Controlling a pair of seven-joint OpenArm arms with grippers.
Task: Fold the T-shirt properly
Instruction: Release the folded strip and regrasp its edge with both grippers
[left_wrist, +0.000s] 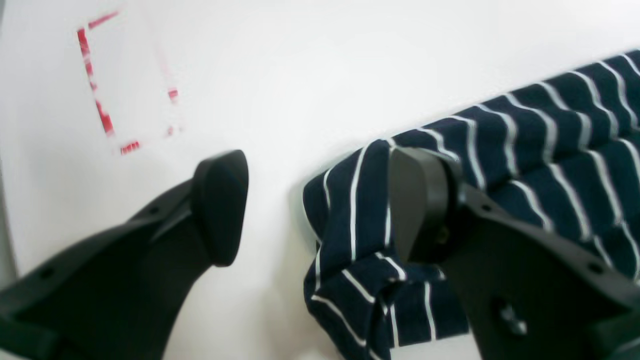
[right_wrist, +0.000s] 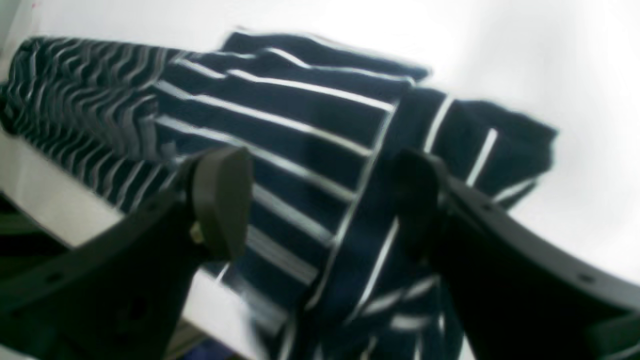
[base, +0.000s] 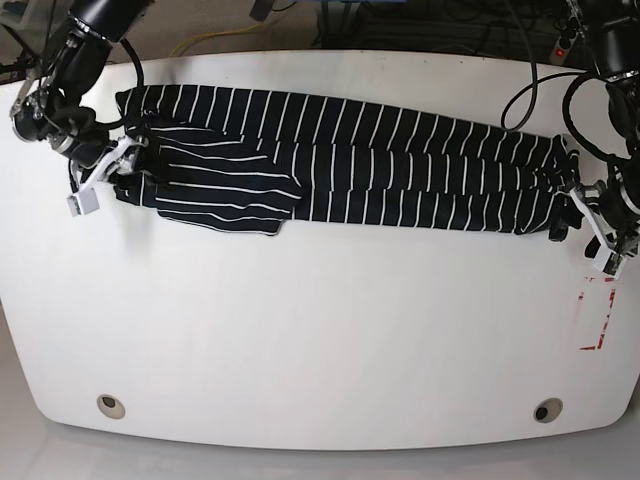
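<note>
The T-shirt (base: 350, 160), dark navy with thin white stripes, lies as a long band across the far half of the white table (base: 320, 330). A sleeve flap (base: 225, 195) sticks out toward the front at its left end. My right gripper (base: 103, 172) stands open at that left end. In the right wrist view the right gripper (right_wrist: 320, 200) hovers over the striped T-shirt (right_wrist: 300, 130) with nothing pinched. My left gripper (base: 592, 228) is open at the band's right end. In the left wrist view the left gripper (left_wrist: 320, 205) has one finger (left_wrist: 415, 200) against the bunched T-shirt corner (left_wrist: 350, 225) and the other finger (left_wrist: 220, 205) over bare table.
Red tape marks (base: 597, 320) sit on the table just in front of the left gripper, and the same red tape marks (left_wrist: 100, 85) show in the left wrist view. Two round holes (base: 111, 405) (base: 546, 410) lie near the table's front edge. Cables hang behind the far edge.
</note>
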